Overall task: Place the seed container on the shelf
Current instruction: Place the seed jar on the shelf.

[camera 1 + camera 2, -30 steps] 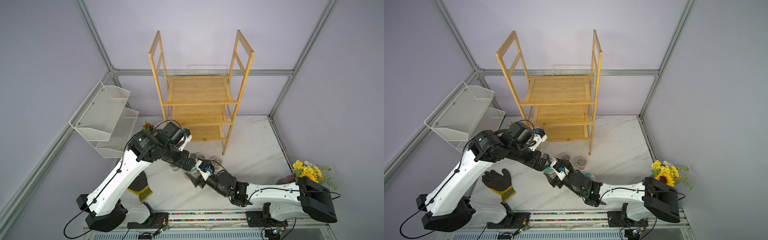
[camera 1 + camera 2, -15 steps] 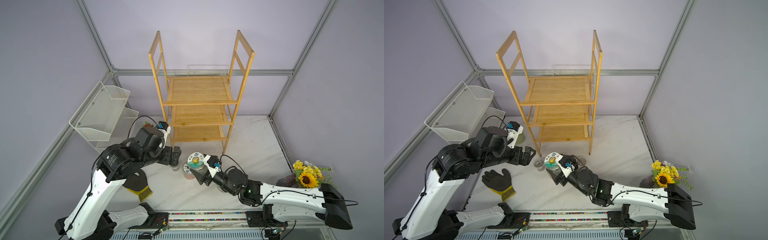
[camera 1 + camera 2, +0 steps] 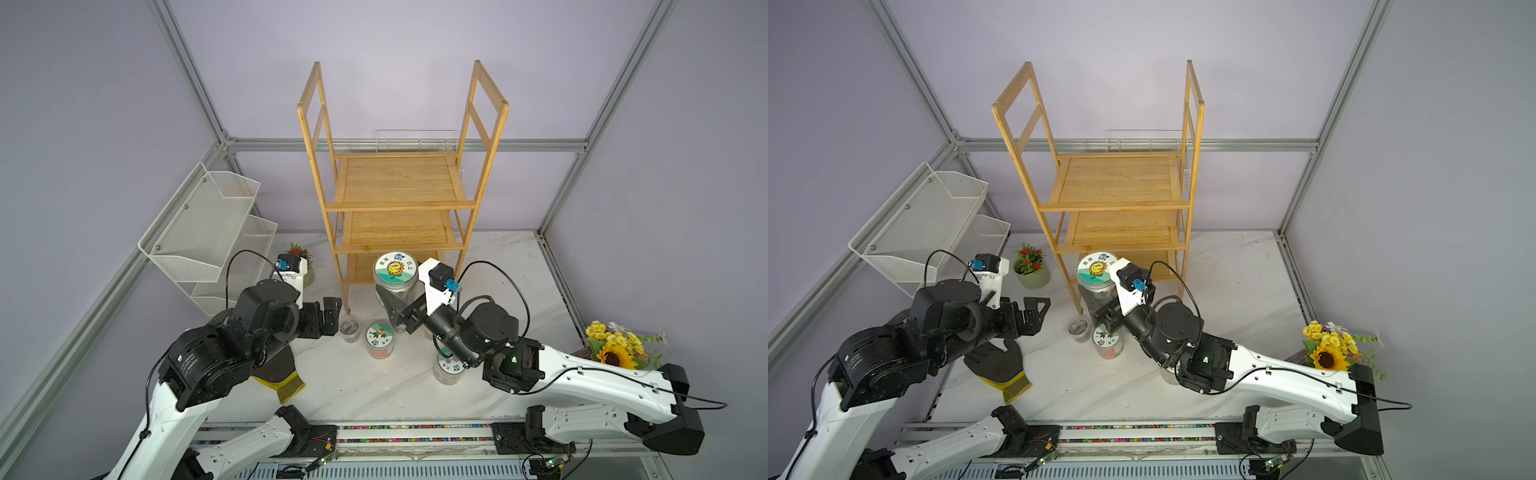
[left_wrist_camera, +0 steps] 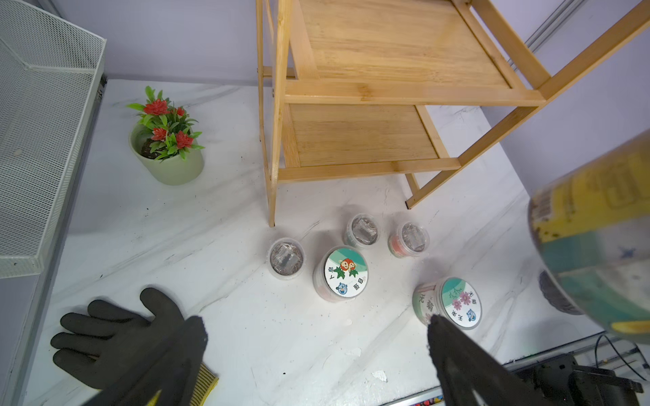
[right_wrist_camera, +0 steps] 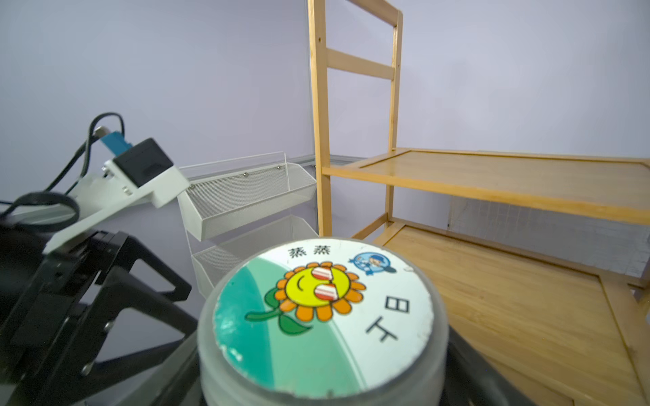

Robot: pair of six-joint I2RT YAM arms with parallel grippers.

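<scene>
The seed container (image 3: pixel 395 268) is a clear jar with a sunflower picture on its white-and-green lid. My right gripper (image 3: pixel 399 305) is shut on the jar's body and holds it upright above the table, just in front of the lower tiers of the bamboo shelf (image 3: pixel 399 183). In the right wrist view the lid (image 5: pixel 323 313) fills the foreground and hides the gripper's fingers, with the shelf (image 5: pixel 510 175) close behind. My left gripper (image 3: pixel 328 316) is open and holds nothing, left of the shelf's front left leg. Its wrist view shows the held seed container (image 4: pixel 598 246) as a blur.
Two small lidded jars (image 3: pixel 379 338), (image 3: pixel 449 368) and lidless ones (image 3: pixel 349 328) stand on the marble table below the held jar. A black glove (image 3: pixel 996 361) lies under the left arm. A red-flower pot (image 3: pixel 1032 270), a white mesh basket (image 3: pixel 208 224) and sunflowers (image 3: pixel 615 353) line the sides.
My left gripper has drawn back to the left, away from the right gripper. The right gripper has lifted the seed container up and toward the shelf.
</scene>
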